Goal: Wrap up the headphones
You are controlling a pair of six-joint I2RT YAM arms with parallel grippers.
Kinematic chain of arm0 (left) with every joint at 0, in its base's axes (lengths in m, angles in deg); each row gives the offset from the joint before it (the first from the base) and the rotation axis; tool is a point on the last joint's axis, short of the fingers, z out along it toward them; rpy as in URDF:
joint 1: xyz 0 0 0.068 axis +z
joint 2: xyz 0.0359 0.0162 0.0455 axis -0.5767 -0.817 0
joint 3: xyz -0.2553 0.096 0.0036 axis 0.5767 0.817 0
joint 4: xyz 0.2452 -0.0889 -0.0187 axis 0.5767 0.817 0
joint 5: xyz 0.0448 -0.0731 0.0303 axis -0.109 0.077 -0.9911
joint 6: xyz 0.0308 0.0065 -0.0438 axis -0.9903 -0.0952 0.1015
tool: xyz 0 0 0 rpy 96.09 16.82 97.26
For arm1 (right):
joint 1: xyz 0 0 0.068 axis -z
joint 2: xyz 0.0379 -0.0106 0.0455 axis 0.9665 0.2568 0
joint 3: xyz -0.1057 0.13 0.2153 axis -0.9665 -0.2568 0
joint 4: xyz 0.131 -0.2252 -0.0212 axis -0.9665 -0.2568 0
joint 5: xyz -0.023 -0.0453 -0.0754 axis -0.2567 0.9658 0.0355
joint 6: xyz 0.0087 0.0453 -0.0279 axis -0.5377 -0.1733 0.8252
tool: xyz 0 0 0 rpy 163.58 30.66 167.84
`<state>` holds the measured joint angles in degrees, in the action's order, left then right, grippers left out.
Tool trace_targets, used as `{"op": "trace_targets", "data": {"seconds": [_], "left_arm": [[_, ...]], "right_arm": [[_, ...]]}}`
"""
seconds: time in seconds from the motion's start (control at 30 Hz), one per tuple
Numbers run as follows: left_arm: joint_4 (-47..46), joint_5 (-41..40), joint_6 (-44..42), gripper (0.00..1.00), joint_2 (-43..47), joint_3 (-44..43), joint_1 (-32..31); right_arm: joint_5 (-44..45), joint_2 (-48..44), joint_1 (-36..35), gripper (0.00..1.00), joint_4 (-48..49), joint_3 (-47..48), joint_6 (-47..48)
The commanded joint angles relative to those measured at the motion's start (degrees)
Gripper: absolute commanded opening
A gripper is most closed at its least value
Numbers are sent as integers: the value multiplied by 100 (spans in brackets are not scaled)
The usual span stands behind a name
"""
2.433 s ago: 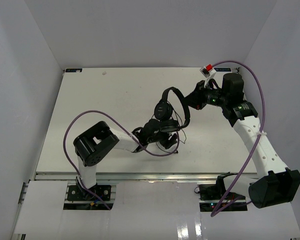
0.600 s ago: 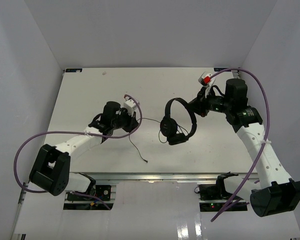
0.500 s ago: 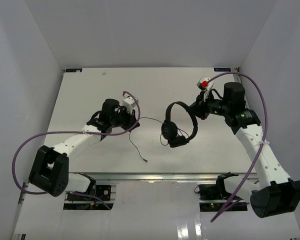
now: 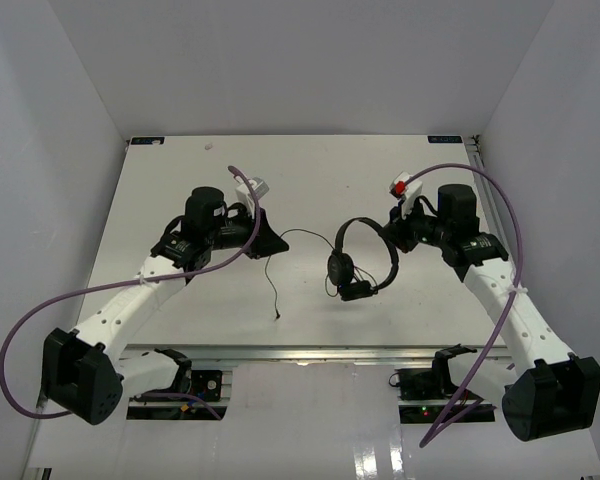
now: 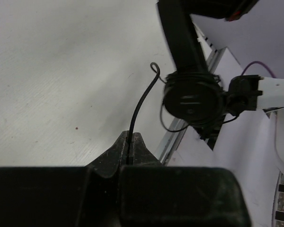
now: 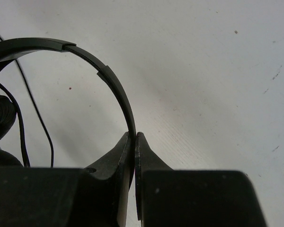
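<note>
The black headphones (image 4: 360, 255) hang near the table's middle, headband arched up, earcups low. My right gripper (image 4: 392, 238) is shut on the thin headband (image 6: 114, 85) at its right side and holds it up. The thin black cable (image 4: 302, 235) runs left from the earcups to my left gripper (image 4: 272, 245), which is shut on it. In the left wrist view the cable (image 5: 141, 101) rises from between the jaws toward a round earcup (image 5: 193, 98). A loose end of cable (image 4: 271, 290) trails down toward the front edge.
The white table (image 4: 180, 190) has white walls on three sides. A metal rail (image 4: 310, 352) runs along the front edge. Thick purple robot cables (image 4: 40, 310) loop beside both arms.
</note>
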<state>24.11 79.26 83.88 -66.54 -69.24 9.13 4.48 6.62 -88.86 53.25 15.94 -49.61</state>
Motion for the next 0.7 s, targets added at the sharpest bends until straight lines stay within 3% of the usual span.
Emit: {"op": "trace_targets", "data": {"seconds": [0.0, 0.67], "left_arm": [[10, 705, 746, 0, 261, -441, 9], [-961, 1519, 2541, 0, -162, -684, -359]], "right_arm": [[694, -183, -170, 8, 814, -213, -328], [3165, 331, -1047, 8, 1783, -273, -2197]]}}
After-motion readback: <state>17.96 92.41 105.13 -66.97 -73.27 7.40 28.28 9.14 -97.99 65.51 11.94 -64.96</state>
